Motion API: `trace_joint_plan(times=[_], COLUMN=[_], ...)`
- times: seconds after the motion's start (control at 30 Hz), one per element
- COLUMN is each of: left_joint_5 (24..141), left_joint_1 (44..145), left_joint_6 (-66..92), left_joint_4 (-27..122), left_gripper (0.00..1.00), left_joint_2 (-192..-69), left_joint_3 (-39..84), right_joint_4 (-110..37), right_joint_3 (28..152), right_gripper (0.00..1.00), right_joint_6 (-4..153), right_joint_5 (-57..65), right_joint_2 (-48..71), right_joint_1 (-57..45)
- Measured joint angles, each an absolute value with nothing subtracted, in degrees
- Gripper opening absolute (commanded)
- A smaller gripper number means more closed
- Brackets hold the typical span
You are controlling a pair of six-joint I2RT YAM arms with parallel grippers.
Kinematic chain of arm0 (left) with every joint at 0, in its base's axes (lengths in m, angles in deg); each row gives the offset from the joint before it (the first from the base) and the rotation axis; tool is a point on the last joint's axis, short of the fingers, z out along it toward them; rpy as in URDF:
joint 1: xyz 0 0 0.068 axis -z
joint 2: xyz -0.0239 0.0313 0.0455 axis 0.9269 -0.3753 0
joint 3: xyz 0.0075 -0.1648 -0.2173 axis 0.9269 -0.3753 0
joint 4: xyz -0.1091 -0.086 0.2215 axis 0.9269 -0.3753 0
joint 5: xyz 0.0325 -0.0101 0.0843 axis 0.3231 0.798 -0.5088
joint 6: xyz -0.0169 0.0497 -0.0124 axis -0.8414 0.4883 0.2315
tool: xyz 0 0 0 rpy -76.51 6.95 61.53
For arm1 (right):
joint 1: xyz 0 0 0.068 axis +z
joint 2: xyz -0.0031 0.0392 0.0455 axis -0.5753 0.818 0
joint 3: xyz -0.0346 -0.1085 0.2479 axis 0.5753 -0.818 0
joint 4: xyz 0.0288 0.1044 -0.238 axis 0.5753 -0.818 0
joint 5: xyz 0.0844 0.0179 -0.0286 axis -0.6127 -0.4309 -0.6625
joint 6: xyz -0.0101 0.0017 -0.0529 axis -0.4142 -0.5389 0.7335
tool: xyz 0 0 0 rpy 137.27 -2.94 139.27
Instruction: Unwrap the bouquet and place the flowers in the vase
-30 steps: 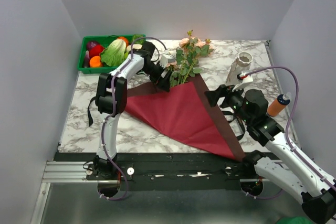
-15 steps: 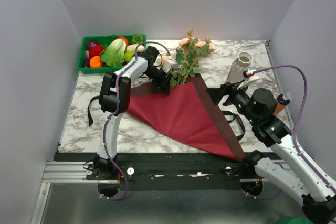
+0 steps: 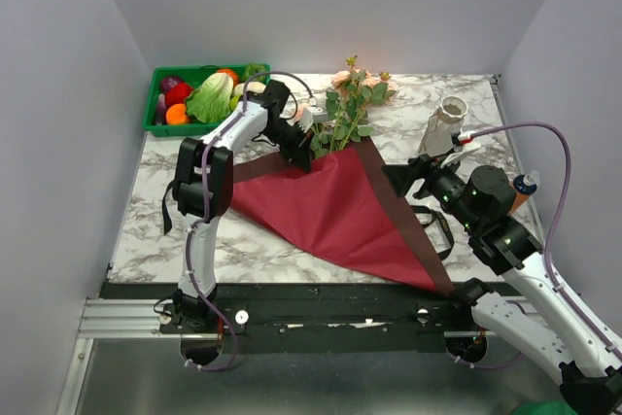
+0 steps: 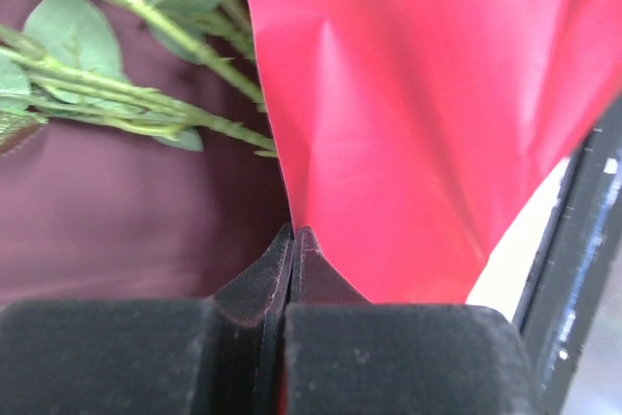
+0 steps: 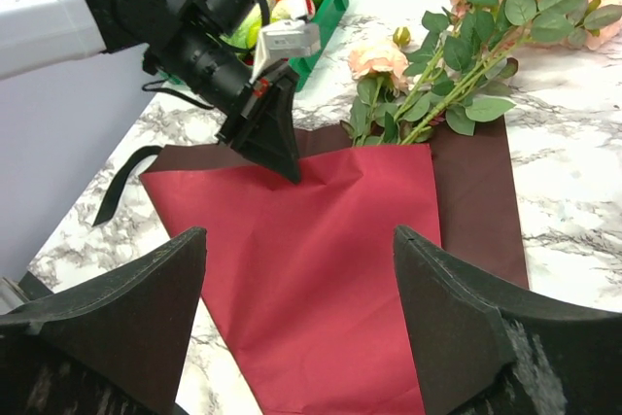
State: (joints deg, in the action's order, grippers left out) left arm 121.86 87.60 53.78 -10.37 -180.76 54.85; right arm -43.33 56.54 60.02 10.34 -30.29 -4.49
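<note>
The far-left edge of one maroon paper sheet (image 3: 335, 206), folded over the flower stems mid-table, is pinched between the closed fingers of the left gripper (image 4: 292, 237). The flowers (image 3: 348, 109), at least three peach blooms counted, lie at its far corner. One whitish vase (image 3: 442, 123) stands to the right. The right gripper (image 3: 400, 178) is held spread, empty.

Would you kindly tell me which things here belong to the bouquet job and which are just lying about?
Job: flowers, maroon paper pinched in the left pincer, black ribbon, vase.
Lying about: green tray of vegetables, orange bottle.
</note>
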Motion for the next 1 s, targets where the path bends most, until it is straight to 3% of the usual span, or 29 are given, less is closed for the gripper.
trace_joint_plan(times=[0.23, 0.37, 0.63, 0.83, 0.87, 1.0], left_joint_5=[124.88, 126.84, 130.8, 130.41, 130.3, 129.51], left_joint_1=[89.45, 93.78, 99.59, 99.59, 99.59, 99.59], left_joint_6=[57.71, 62.74, 75.44, 79.33, 79.66, 80.36], left_joint_4=[-16.91, -22.35, -29.28, -31.16, -31.13, -31.18], left_gripper=[0.1, 0.22, 0.38, 0.54, 0.64, 0.82], left_joint_2=[-170.99, -160.3, -142.01, -133.6, -132.28, -126.8], left_joint_3=[53.61, 50.35, 38.61, 32.01, 31.64, 31.27], right_joint_4=[-45.41, -46.87, -49.62, -49.71, -49.65, -48.84], right_joint_3=[57.06, 58.92, 65.26, 66.09, 65.74, 60.8], right_gripper=[0.84, 0.84, 0.84, 0.77, 0.75, 0.72], right_joint_6=[60.39, 61.4, 63.61, 63.37, 63.04, 61.12], right_joint_5=[10.45, 11.89, 14.69, 14.4, 13.84, 11.19], right_joint_2=[-30.26, -30.18, -28.84, -25.87, -25.37, -23.12], right_joint_1=[-4.49, -4.49, -4.49, -4.49, -4.49, -3.44])
